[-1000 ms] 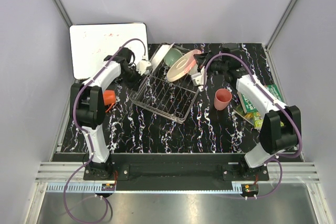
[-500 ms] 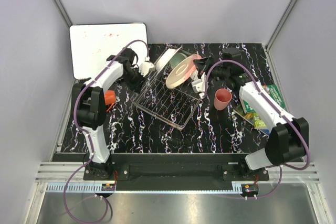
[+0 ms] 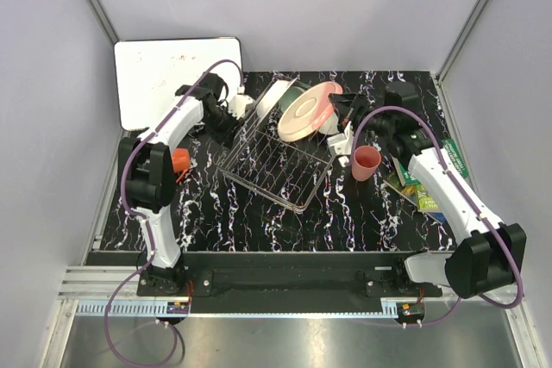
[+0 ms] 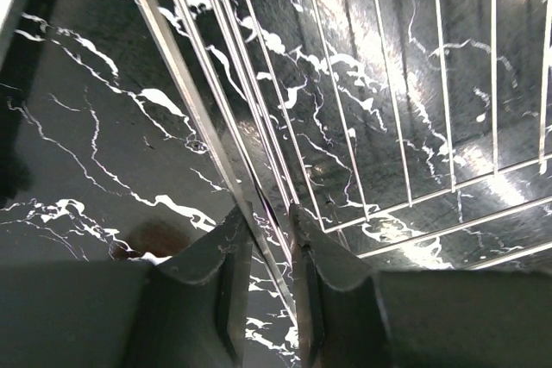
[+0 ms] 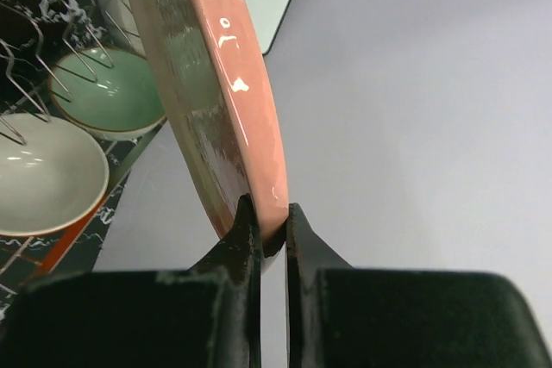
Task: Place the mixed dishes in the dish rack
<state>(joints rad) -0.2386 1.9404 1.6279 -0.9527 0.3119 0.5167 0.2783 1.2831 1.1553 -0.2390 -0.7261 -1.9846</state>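
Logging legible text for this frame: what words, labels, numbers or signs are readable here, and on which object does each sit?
Nothing can be quoted as it reads.
On the whiteboard: faint red marks, too faint to read.
On the green book: pale lettering on the cover, too small and partly covered to read.
On the dish rack and the pink-and-cream plate: no text visible in any view.
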